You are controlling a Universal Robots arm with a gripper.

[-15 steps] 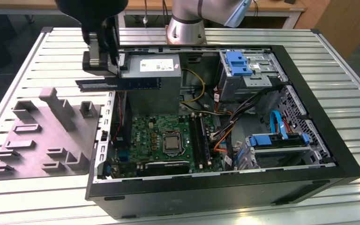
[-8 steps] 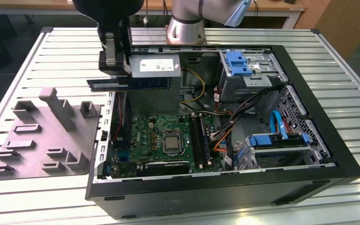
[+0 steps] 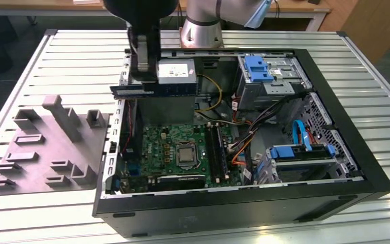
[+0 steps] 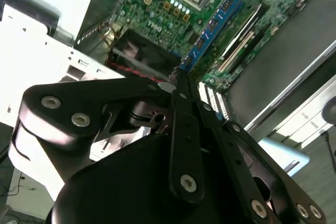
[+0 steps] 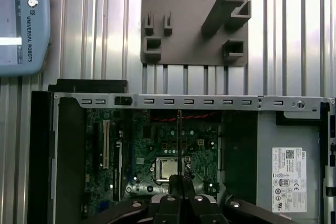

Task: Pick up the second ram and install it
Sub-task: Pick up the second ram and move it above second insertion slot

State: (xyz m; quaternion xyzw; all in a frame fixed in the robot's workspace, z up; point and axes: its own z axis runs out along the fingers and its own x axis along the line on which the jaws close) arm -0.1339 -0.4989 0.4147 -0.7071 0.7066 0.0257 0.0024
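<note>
1. Pinches the memory stick near the middle in the gripper, fingers clenched on its flat faces; judged a way of leaving the long lower edge free for a slot.
2. Holds it level and on edge in the air over the open case, above the twelve o'clock end of the motherboard in the exterior view, touching nothing but the fingers.
3. Shows the memory stick in the second wrist view as a blue strip running out from the gripper toward the board below.
4. Shows the memory stick edge-on in the first wrist view, a thin dark line ahead of the gripper.
5. Lies across, not along, the long black slots at three o'clock of the processor; judged not lined up for seating as it stands.
6. Sits well apart from the grey tray at nine o'clock of the case on the slatted table; pick-up judged done, seating not.
</note>
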